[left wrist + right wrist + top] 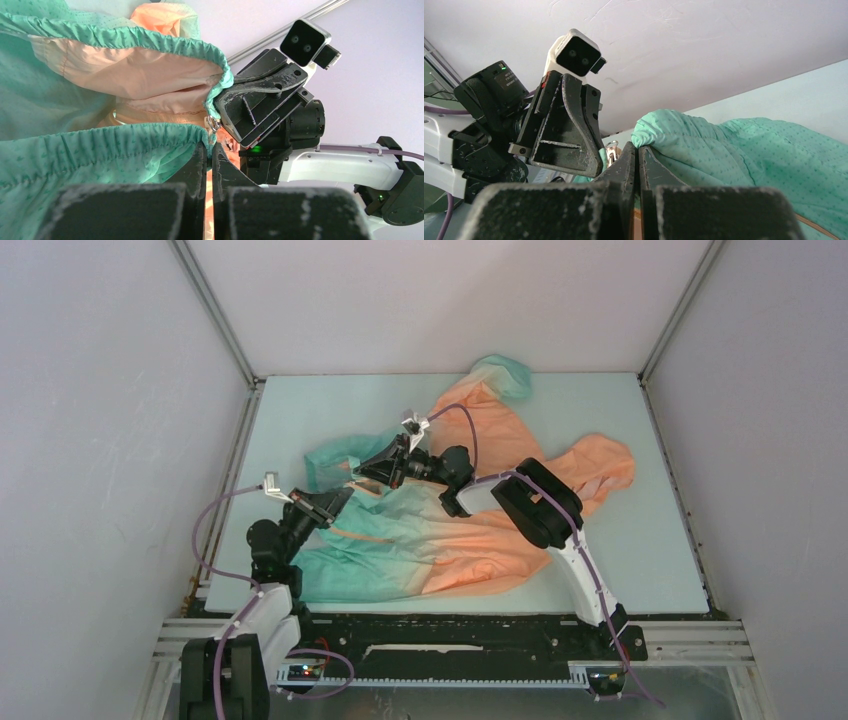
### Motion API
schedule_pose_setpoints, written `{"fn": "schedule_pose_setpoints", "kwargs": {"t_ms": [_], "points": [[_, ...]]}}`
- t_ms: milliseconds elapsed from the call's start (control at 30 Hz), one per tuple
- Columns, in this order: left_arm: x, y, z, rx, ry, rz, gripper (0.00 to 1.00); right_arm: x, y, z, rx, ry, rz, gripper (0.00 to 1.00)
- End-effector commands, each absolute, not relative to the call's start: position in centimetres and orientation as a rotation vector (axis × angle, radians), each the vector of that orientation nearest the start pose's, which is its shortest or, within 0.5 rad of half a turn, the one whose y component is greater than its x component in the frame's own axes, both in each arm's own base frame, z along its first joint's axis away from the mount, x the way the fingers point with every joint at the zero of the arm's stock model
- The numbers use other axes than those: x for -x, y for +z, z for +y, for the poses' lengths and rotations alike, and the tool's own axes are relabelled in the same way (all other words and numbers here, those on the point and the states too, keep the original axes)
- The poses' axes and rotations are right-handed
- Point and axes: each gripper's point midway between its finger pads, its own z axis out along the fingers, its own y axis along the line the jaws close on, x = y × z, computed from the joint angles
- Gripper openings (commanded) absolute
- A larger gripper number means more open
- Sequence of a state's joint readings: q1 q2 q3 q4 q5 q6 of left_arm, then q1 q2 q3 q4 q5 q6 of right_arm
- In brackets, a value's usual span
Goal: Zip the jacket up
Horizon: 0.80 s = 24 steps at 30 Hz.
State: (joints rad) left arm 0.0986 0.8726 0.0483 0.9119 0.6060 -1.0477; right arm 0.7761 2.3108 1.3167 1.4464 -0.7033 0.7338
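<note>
- Two grippers meet at the teal end of the jacket (470,540), which lies rumpled across the table (655,575) with its orange hood (600,465) to my right
- My left gripper (209,150): jaws pressed together, pinching the gathered hem (100,142) on one side of the front opening
- My right gripper (636,152): jaws likewise closed, pinching the opposite hem corner; in the left wrist view that corner vanishes between its fingers
- Small metal ring (214,124) hangs between the two pinch points; I judge it to be zip hardware, but I cannot tell whether the two halves of the zip are joined
- Risk one: the cloth is thin and slick, so a pull with either arm could draw the hem out of a pinch, and the two sides would fall apart
- Risk two: both holds sit on fabric, not on the ring, so pulling upward may only bunch the jacket instead of running the zip
- Risk three: my two sets of fingers stand just beside each other, so a small misjudged approach could knock them together and trap loose cloth in the teeth
</note>
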Motion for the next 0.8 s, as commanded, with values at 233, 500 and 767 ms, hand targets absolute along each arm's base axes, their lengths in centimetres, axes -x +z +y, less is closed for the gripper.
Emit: {"fn": "schedule_pose_setpoints", "kwargs": {"t_ms": [233, 500, 767], "points": [[-26.71, 17.76, -10.40, 0.367, -1.205, 1.544, 0.00, -29.81, 23.63, 48.67, 0.775, 1.667, 1.058, 0.00], [-26.66, 17.81, -10.50, 0.366, -1.217, 1.542, 0.00, -29.74, 23.60, 48.86, 0.769, 1.671, 1.060, 0.00], [-26.72, 17.52, -10.59, 0.372, -1.227, 1.553, 0.00, -29.70, 24.00, 49.04, 0.757, 1.675, 1.052, 0.00]]}}
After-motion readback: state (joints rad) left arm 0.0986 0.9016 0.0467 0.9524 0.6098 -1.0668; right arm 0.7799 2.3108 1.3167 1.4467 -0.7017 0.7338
